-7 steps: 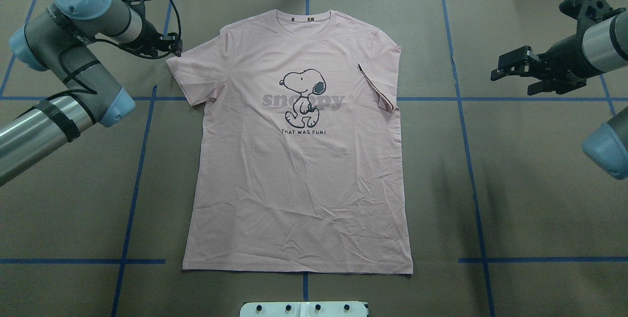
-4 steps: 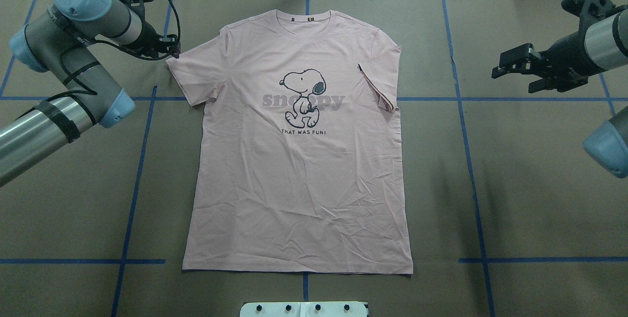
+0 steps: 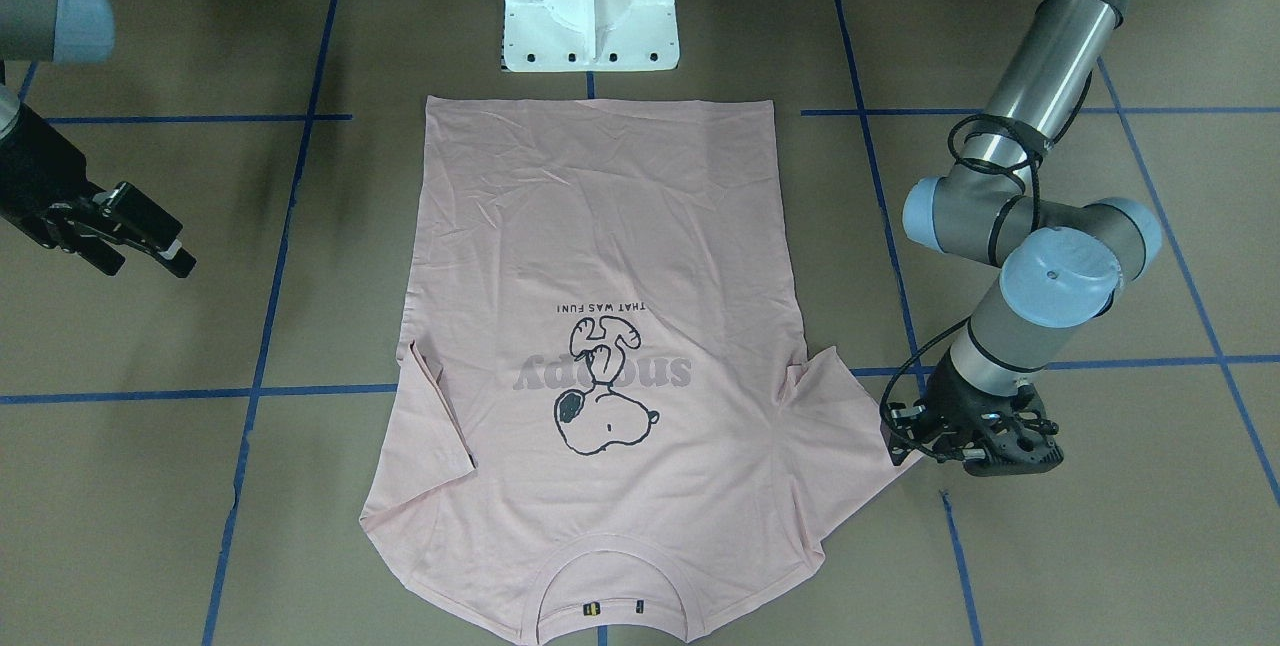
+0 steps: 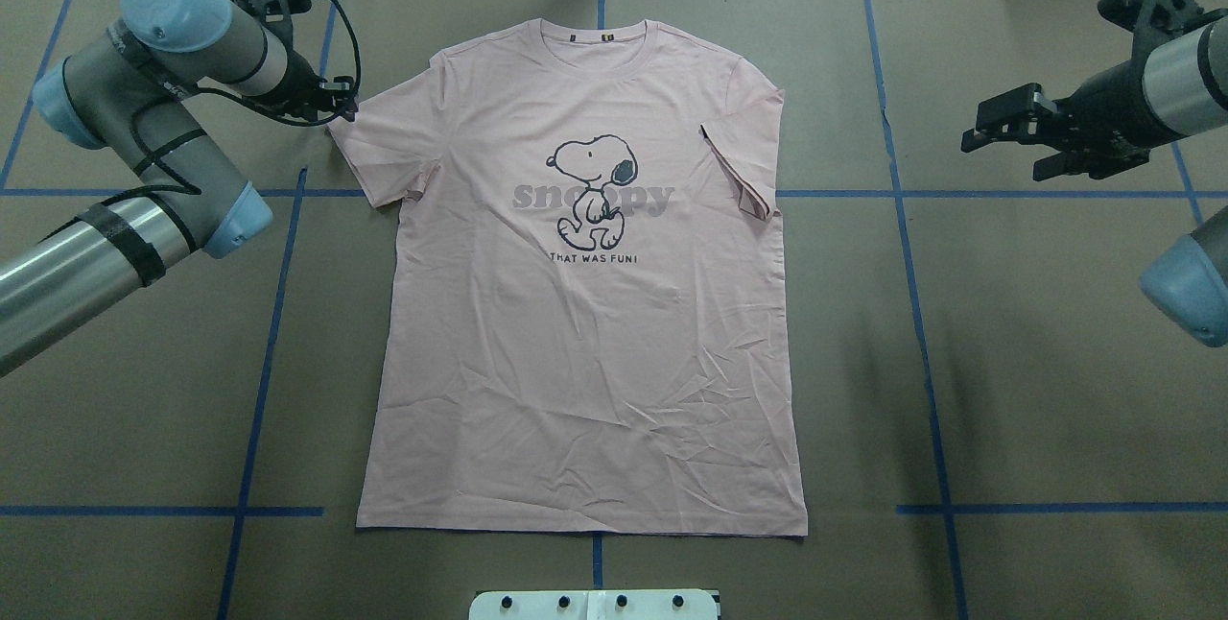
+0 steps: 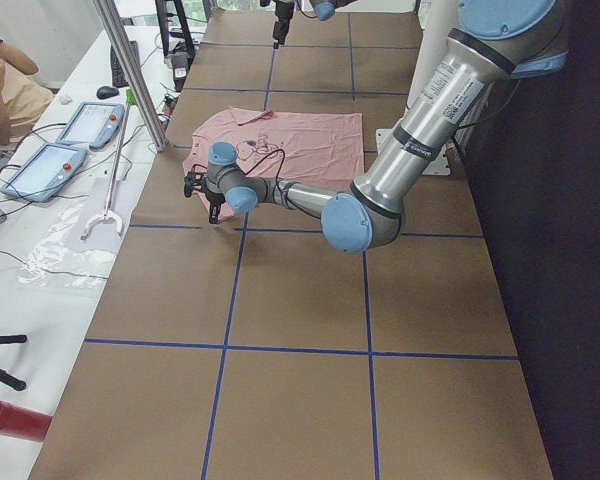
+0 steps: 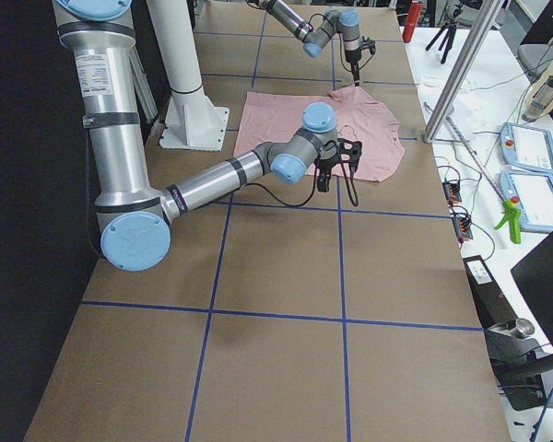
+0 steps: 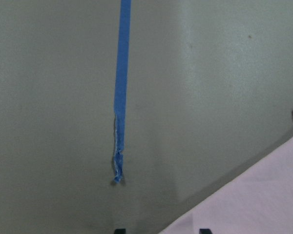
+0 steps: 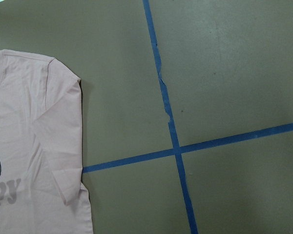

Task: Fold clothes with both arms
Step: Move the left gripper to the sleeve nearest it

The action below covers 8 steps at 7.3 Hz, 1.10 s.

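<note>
So the pink T-shirt (image 4: 585,361) is lying flat and print-up in the middle of the table (image 4: 1055,390). In the overhead view the collar (image 4: 600,35) is at 12 o'clock and the hem at 6. The sleeve at 2 o'clock (image 4: 743,169) is already flipped in over the body, while the sleeve at 10 o'clock (image 4: 374,145) is spread out flat on the paper. My read is we're on the sleeve-tuck step, second sleeve.

The left gripper (image 4: 341,107) is right down at the outer tip of that 10 o'clock sleeve. In its wrist view the two fingertips (image 7: 203,230) sit apart at the bottom edge, with the sleeve's edge running in between them and a strip of blue tape (image 7: 121,97) straight ahead. So it's spread around the cloth but not pinching it yet, as far as I can tell.

The right gripper (image 4: 993,135) hangs out at 3 o'clock, well clear of the shirt, fingers looking apart and holding nothing.

What the next move needs, I reckon, is for the left one to close on the sleeve tip, lift a bit and carry it in toward 3 o'clock so it lands on the chest like the other one. It should grab only the sleeve, not the paper underneath. The fabric's thin and wrinkly, so it might drag the shoulder along.
</note>
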### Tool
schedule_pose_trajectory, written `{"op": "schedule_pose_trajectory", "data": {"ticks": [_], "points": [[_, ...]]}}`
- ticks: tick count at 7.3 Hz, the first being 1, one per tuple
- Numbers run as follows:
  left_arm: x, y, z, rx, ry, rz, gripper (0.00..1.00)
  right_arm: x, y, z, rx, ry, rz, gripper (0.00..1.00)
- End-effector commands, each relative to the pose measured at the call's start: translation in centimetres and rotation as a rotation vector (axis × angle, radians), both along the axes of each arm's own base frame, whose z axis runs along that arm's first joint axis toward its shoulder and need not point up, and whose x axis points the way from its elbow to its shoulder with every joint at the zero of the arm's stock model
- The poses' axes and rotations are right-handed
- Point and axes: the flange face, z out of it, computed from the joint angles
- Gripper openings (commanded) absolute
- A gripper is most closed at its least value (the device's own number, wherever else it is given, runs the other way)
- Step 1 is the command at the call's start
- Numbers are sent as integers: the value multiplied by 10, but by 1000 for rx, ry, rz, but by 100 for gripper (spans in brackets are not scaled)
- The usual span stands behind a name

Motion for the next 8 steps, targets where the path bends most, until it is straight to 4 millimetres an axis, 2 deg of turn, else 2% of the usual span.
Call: {"op": "schedule_pose_trajectory", "data": {"ticks": [1,2,4,5,6,7,8], "points": [[4,3,1,-1,-1,6,31,1,0,-1,1,-2,2,100],[4,3,1,-1,-1,6,0,2,0,-1,0,-3,1,100],[4,4,-16,19,21,7,0,2,0,-1,1,-3,2,100],[-1,11,-56,48,63,18,0,2,0,-1,1,-2,3,100],[-1,16,-86,-5,97,-14,0,2,-1,-2,1,-3,2,100],[20,24,-114,-48,145,-41,0,2,-2,-1,0,-1,3,100],[65,47,-124,-70,155,-6,0,2,-1,3,-7,4,2,100]]}}
